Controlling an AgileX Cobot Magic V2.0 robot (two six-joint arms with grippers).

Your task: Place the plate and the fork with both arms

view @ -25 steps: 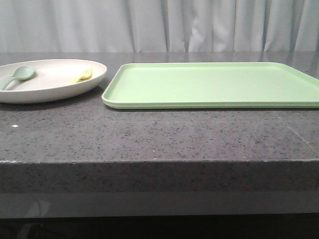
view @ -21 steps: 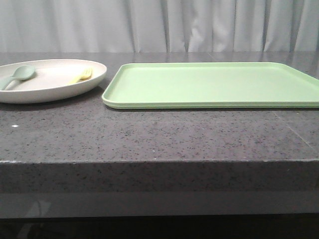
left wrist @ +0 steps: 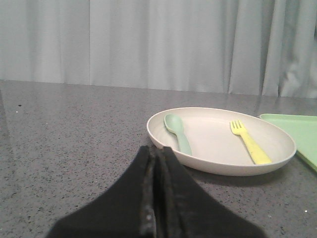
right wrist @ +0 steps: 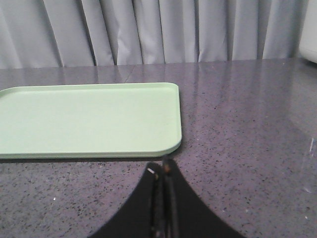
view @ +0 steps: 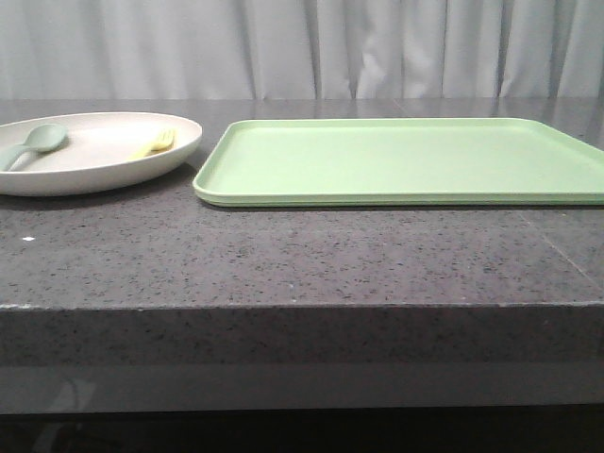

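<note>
The cream plate (view: 104, 170) lies on the dark counter at the left, beside the tray. The pale-yellow fork (view: 157, 143) lies in its right part. Both also show in the left wrist view: the plate (left wrist: 277, 148) and the fork (left wrist: 250, 143). My left gripper (left wrist: 156, 149) is shut and empty, just short of the plate's near rim. My right gripper (right wrist: 162, 167) is shut and empty, near the tray's corner. Neither arm shows in the front view.
A grey-green spoon (view: 33, 143) lies in the plate's left part, also in the left wrist view (left wrist: 177, 133). A rectangular light-green tray (view: 396, 160) lies to the right of the plate, seen too in the right wrist view (right wrist: 89, 119). A grey curtain hangs behind the counter.
</note>
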